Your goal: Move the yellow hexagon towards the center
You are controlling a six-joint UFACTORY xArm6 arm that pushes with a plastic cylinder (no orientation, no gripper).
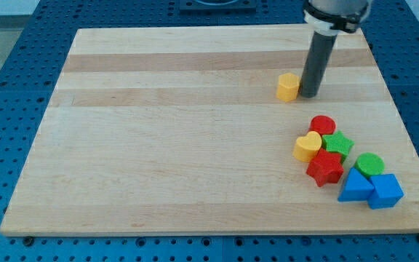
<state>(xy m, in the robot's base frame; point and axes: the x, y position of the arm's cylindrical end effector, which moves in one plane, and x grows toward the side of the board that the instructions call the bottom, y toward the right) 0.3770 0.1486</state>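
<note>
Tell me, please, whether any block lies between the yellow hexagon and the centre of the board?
Nothing visible does. The yellow hexagon has bare wood on its left toward the centre, and my tip sits right beside it on the view's right. The other blocks are clustered lower right.

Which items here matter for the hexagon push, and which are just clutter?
In play:
yellow hexagon
my tip, just to the hexagon's right in view
wooden board

Lying about:
red cylinder
yellow heart
green star
red star
green cylinder
blue triangle
blue block
</note>
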